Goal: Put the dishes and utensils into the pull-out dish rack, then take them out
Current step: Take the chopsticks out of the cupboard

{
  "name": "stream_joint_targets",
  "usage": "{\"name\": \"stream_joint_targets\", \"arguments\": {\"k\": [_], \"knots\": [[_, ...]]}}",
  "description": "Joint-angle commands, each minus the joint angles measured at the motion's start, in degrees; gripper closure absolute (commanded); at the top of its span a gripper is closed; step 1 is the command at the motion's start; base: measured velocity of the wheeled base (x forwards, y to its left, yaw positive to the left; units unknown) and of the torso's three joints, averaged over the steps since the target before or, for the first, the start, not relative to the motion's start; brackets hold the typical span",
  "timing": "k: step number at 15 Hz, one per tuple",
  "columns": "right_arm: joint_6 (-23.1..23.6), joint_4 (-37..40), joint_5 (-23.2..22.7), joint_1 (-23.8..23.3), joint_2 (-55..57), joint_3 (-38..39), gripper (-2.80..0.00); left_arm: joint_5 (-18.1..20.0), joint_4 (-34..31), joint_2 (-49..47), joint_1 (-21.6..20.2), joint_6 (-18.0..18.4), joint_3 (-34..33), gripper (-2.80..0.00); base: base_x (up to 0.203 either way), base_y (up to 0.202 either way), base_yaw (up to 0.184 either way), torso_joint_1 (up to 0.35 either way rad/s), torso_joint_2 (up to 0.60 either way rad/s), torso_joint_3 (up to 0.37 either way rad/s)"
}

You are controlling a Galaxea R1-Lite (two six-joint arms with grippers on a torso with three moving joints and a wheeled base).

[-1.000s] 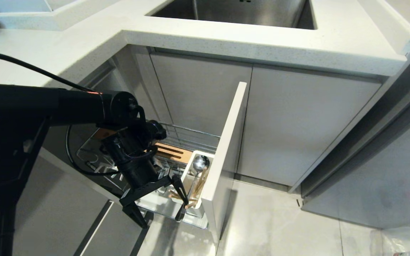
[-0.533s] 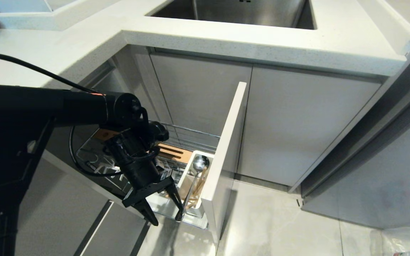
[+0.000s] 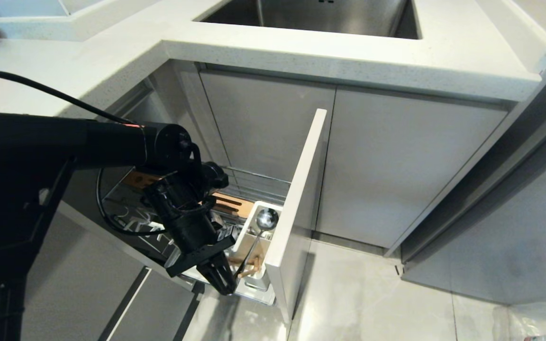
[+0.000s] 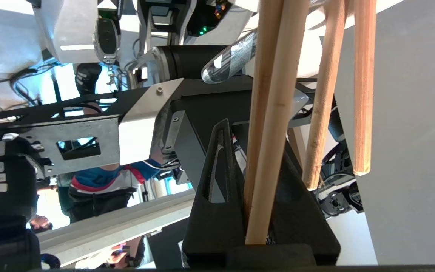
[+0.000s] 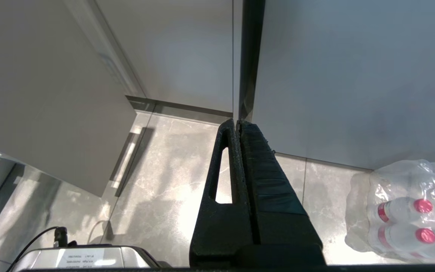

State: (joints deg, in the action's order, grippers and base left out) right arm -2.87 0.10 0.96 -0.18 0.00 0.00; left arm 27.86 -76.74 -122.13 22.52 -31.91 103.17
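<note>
Left wrist view, left gripper fingers clamped on chopsticks, right gripper fingers together.

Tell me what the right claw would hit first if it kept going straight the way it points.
The right claw points roughly level toward the grey cabinet fronts. It would probably meet a cabinet front first, or the dark gap between two cabinet fronts; depth is unclear.
</note>
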Motion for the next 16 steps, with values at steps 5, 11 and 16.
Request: {"name": "stream_joint_targets", "arguments": {"k": [5,11,16], "knots": [[0.0,0.0,0.0,0.1,0.0,0.1,0.0,0.6,-0.5,2.9,0.1,-0.7,0.3,0.0,0.0,0.0,0.0,0.0,0.0,0.0],[0.0,0.0,0.0,0.0,0.0,0.1,0.0,1.3,-1.5,8.5,0.1,-2.4,1.3,0.0,0.0,0.0,0.0,0.0,0.0,0.0],[0.0,0.0,0.0,0.0,0.0,0.1,0.0,2.3,-2.2,11.8,0.2,-3.5,1.8,0.0,0.0,0.0,0.0,0.0,0.0,0.0]]}}
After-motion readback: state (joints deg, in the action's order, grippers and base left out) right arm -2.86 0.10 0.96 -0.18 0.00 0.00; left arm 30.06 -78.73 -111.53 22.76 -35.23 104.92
